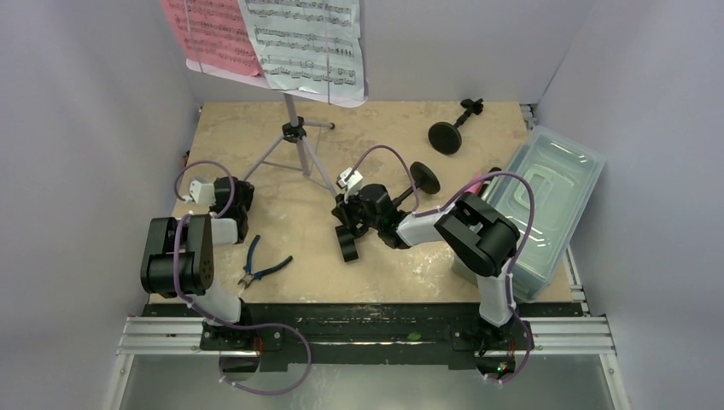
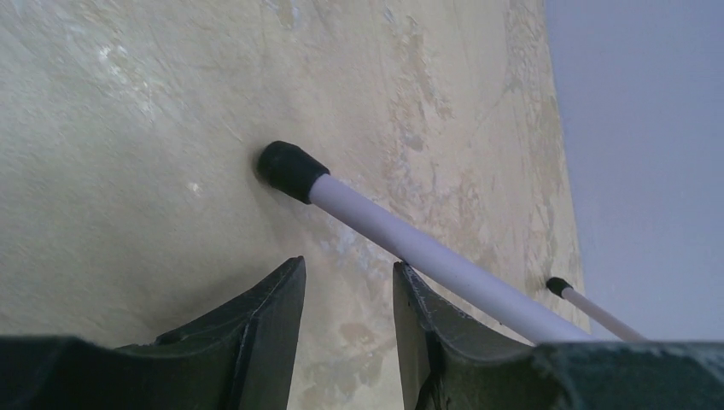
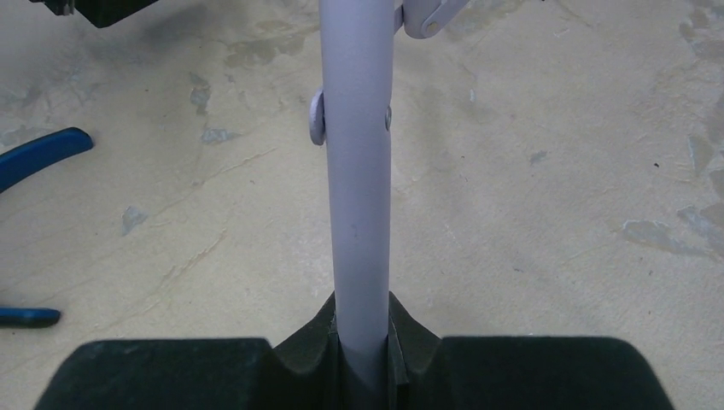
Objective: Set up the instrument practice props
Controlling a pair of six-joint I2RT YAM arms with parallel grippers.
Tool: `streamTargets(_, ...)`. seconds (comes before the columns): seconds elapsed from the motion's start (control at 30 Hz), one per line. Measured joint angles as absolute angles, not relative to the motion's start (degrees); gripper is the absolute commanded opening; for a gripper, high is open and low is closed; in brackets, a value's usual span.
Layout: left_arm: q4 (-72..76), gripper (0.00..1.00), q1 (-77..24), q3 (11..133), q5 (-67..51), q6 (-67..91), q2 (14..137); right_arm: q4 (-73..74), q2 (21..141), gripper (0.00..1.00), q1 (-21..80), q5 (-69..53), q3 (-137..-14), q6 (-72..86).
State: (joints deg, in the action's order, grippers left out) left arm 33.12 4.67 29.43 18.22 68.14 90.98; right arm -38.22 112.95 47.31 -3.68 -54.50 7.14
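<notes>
The lavender music stand (image 1: 295,137) stands at the back middle on slim tripod legs. Its desk holds a pink page (image 1: 209,34) and a white page (image 1: 307,43). My right gripper (image 1: 343,205) is shut on the front right tripod leg (image 3: 359,196), seen in the right wrist view (image 3: 363,307). My left gripper (image 1: 239,190) is open and empty low over the table, seen in the left wrist view (image 2: 348,273). The left leg (image 2: 410,248) with its black foot cap (image 2: 286,169) passes just beyond the right finger. Two black round-based poles (image 1: 444,137) (image 1: 424,178) lie at the back right. A pink microphone (image 1: 475,182) is partly hidden.
A clear plastic tub (image 1: 551,201) lies tilted at the right edge. Blue-handled pliers (image 1: 260,266) lie near the front left, and their handles show in the right wrist view (image 3: 43,149). Grey walls close in the table on three sides.
</notes>
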Motion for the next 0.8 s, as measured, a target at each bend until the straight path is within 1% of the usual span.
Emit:
streamTargets(0.33, 34.87, 0.41, 10.20, 33.45, 17.30, 66.37, 98.04, -38.20, 116.77, 0.00, 47.31, -4.86, -59.53, 9.32)
streamTargets(0.47, 37.39, 0.46, 11.79, 35.22, 16.36, 65.87, 100.03, -37.50, 120.22, 0.00, 47.46, -5.74, -64.82, 12.23)
streamTargets(0.67, 39.00, 0.47, 13.21, 41.60, 12.73, 64.36, 105.03, -35.53, 125.67, 0.00, 48.80, -5.43, -73.43, 17.52)
streamTargets(0.8, 40.01, 0.50, 14.13, 43.92, 10.59, 63.70, 107.61, -34.44, 127.24, 0.00, 50.19, -3.55, -76.23, 19.86)
